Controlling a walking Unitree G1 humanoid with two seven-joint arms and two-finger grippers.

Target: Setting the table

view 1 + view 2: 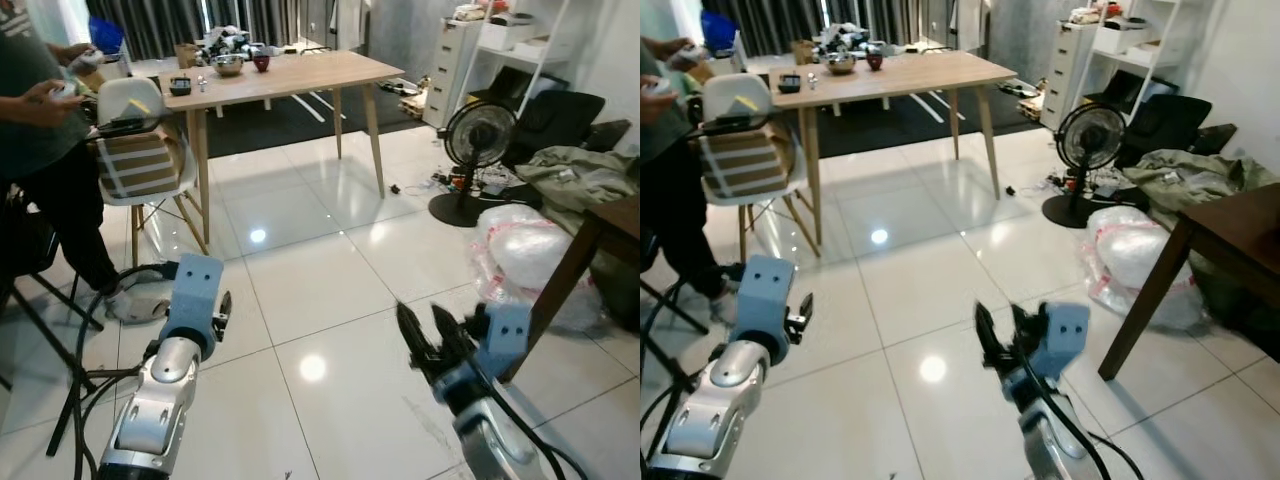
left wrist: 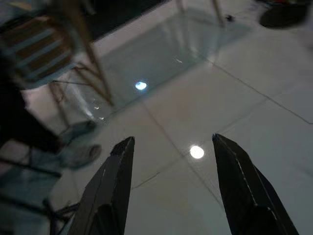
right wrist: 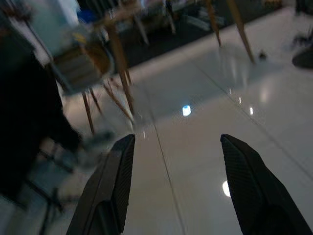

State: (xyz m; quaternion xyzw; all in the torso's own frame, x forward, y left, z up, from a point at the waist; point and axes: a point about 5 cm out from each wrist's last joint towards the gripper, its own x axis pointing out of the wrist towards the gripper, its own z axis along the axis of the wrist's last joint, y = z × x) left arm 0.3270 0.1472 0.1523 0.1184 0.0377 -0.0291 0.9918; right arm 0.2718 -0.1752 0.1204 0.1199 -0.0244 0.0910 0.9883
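Note:
A light wooden table (image 1: 300, 75) stands far ahead across the tiled floor. On it are a metal bowl (image 1: 227, 65), a dark red bowl (image 1: 261, 62), a small black item (image 1: 180, 86) and clutter at the back. My right gripper (image 1: 420, 318) is held low over the floor, well short of the table, open and empty; the right wrist view shows the right gripper (image 3: 176, 139) with its fingers spread. My left gripper (image 2: 171, 141) is also open with nothing in it, low at the left, its blue wrist (image 1: 193, 290) over the tiles.
A person (image 1: 30, 130) stands at the left beside a white chair (image 1: 140, 150) at the table's end. Black cables (image 1: 90, 330) loop beside my left arm. A floor fan (image 1: 478, 140), a plastic bag (image 1: 520, 250) and a dark table (image 1: 610, 225) crowd the right.

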